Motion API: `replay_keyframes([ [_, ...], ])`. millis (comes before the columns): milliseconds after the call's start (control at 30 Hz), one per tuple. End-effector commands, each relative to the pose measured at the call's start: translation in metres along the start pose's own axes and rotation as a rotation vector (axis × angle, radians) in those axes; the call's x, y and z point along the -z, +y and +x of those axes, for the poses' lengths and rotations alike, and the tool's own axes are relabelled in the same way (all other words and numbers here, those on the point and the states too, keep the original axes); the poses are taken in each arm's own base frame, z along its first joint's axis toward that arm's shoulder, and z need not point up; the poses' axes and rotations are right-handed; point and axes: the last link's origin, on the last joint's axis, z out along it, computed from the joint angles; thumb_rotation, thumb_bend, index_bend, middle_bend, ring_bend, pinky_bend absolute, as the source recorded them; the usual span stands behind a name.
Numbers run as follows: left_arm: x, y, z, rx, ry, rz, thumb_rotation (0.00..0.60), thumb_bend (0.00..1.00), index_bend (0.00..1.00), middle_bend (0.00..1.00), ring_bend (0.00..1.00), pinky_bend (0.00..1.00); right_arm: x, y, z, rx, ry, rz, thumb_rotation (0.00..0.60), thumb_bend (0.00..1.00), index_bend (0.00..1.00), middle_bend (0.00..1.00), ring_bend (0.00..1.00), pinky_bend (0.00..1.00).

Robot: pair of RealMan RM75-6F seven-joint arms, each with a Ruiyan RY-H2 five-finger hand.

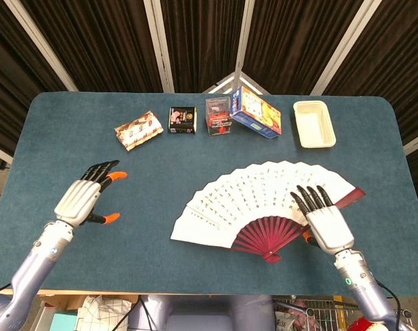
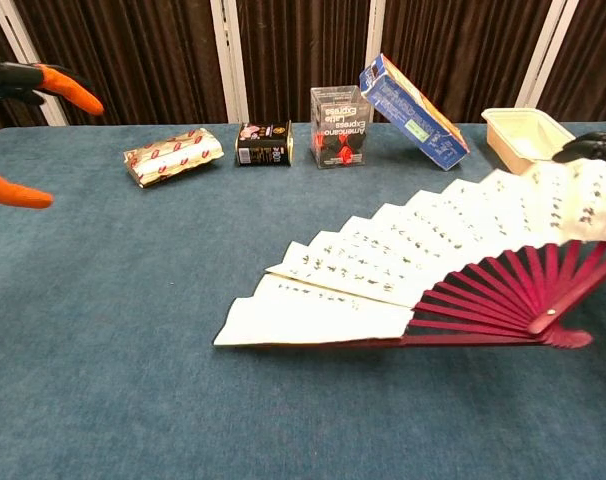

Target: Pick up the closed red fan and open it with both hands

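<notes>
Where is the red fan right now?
The fan is spread open above the table's right half in the head view, nearer the front edge, with the right hand over its right end and the left hand well clear.

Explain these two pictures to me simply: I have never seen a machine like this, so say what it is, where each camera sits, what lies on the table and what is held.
Two robot arms with human-like hands work at a blue table. One camera looks down from the robot's head, one forward from its chest. The left hand hangs open and empty. The right hand is over the fan's right edge; whether it grips is unclear. The open red fan is spread out. Behind stand a snack packet, a black box, a clear box, a leaning blue carton and a cream tray.
</notes>
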Motion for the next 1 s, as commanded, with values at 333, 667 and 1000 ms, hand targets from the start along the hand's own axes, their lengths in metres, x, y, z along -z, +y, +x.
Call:
replay_keyframes([
  [333,0.069,-0.032,0.001,-0.103,-0.011,0.040,0.600,0.08,0.10,0.00,0.00,0.00,0.025,0.036,-0.009,0.264,-0.078,-0.038,0.600,0.25,0.00,0.00,0.00,0.00],
  [667,0.114,-0.045,-0.011,-0.156,-0.078,0.066,0.600,0.08,0.06,0.00,0.00,0.00,0.041,0.041,-0.024,0.420,-0.204,0.037,0.600,0.21,0.00,0.00,0.00,0.00],
  [1000,0.149,-0.053,-0.018,-0.167,-0.048,0.092,0.600,0.07,0.03,0.00,0.00,0.00,0.059,0.042,-0.019,0.265,-0.109,-0.053,0.600,0.21,0.00,0.00,0.00,0.00],
])
